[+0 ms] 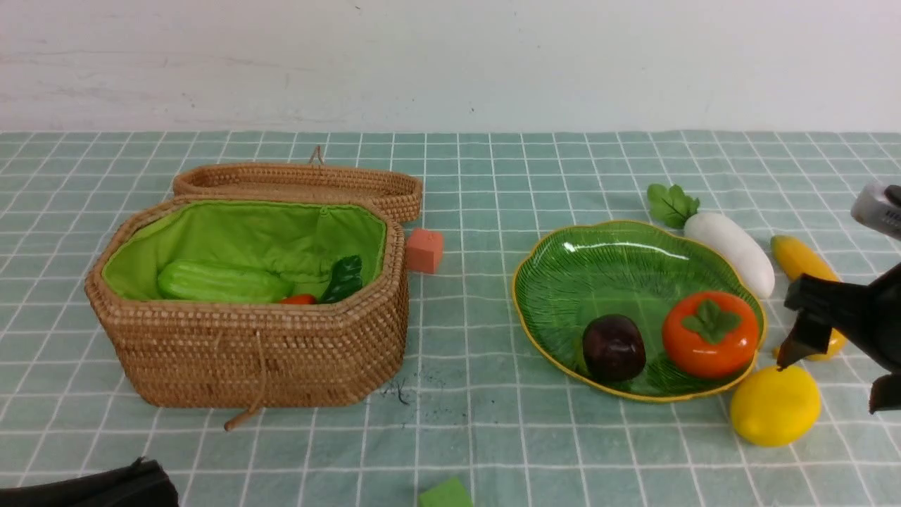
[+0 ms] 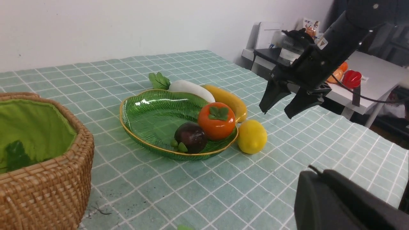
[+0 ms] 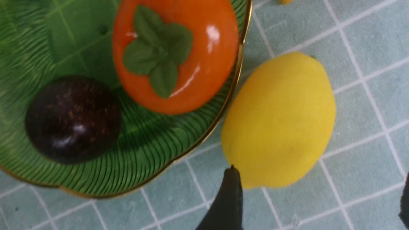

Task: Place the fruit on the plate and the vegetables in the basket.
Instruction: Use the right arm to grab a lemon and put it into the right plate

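The green plate [image 1: 563,282] holds the persimmon [image 1: 709,334] and the mangosteen [image 1: 614,348]. The lemon [image 1: 774,405] lies on the cloth against the plate's near right rim. The banana [image 1: 799,259] and the white radish [image 1: 728,252] lie behind the plate. The open basket [image 1: 246,352] holds the gourd [image 1: 222,282] and the carrot [image 1: 299,299]. The eggplant is not in view. My right gripper [image 1: 830,384] is open and empty, just above and right of the lemon [image 3: 278,121]. My left gripper [image 2: 314,171] is shut and empty, raised at the near left.
The basket lid [image 1: 295,179] lies behind the basket. A small orange cube [image 1: 424,250] sits right of the basket. A small green cube [image 1: 445,494] sits at the front edge. A side table with clutter [image 2: 351,76] stands beyond the table's right edge.
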